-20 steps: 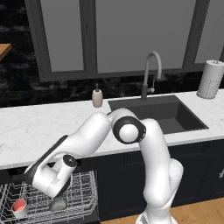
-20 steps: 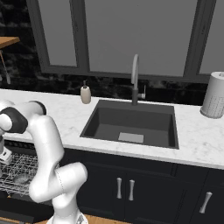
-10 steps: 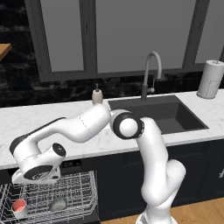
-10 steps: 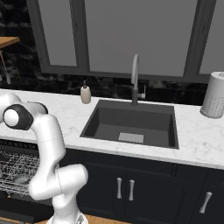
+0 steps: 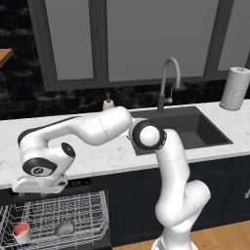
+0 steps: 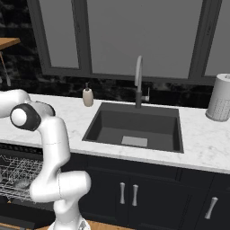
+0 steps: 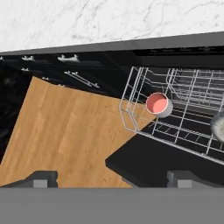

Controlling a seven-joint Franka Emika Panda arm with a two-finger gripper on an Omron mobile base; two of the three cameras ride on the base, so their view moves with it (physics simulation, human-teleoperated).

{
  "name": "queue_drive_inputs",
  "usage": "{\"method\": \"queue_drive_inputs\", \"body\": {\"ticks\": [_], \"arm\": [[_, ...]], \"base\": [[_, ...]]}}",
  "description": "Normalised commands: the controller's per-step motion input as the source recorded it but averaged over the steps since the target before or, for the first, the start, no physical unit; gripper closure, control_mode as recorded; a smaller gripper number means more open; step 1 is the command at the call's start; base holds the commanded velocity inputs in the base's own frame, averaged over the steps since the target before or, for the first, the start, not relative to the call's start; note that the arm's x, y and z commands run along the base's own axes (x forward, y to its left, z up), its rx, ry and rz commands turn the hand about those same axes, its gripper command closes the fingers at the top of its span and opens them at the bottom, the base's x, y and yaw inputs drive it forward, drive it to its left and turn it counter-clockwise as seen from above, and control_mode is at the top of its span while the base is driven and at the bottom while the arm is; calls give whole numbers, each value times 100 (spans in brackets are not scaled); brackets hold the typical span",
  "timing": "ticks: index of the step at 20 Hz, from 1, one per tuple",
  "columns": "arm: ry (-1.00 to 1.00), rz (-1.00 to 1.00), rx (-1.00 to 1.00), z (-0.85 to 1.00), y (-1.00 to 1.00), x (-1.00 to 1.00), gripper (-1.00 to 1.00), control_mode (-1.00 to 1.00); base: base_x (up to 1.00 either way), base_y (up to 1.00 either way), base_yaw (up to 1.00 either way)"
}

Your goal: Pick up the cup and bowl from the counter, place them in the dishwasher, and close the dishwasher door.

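The cup [image 5: 21, 230], white with a red inside, stands in the dishwasher's pulled-out wire rack [image 5: 88, 215]. The grey bowl [image 5: 65, 227] lies in the same rack, to its right. In the hand view the cup [image 7: 159, 104] sits near the rack's corner and the bowl [image 7: 218, 127] is cut off by the right edge. The dishwasher door [image 7: 157, 164] lies folded down, flat and dark, under the rack. My gripper [image 7: 112, 178] is open and empty. My hand [image 5: 40, 184] hangs at counter-edge height above the rack's left part, clear of both dishes.
The white marble counter [image 5: 112, 156] carries a beige soap bottle [image 6: 87, 96], a dark sink [image 6: 134, 128] with a tall faucet [image 6: 139, 81], and a paper towel roll [image 6: 220, 103] at the right. Dark cabinets [image 6: 134, 193] stand beside the dishwasher. Wooden floor [image 7: 61, 131] lies beyond the door.
My hand has risen from down in the rack to about counter-edge height, and the arm has stretched out to the left. Cup and bowl have stayed in the rack.
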Motion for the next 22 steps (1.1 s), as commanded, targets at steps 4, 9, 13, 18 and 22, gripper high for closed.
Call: {"method": "queue_drive_inputs", "body": {"ticks": [4, 9, 13, 18, 22], "arm": [[-8, 0, 1, 19, 0, -9, -100, -100], [0, 0, 0, 0, 0, -2, -100, -100], [0, 0, 0, 0, 0, -10, -100, -100], [-6, 0, 0, 0, 0, -64, -100, -100], [-8, 0, 0, 0, 0, -54, -100, -100]], "base": [[0, 0, 0], [0, 0, 0], [0, 0, 0], [0, 0, 0], [0, 0, 0]]}}
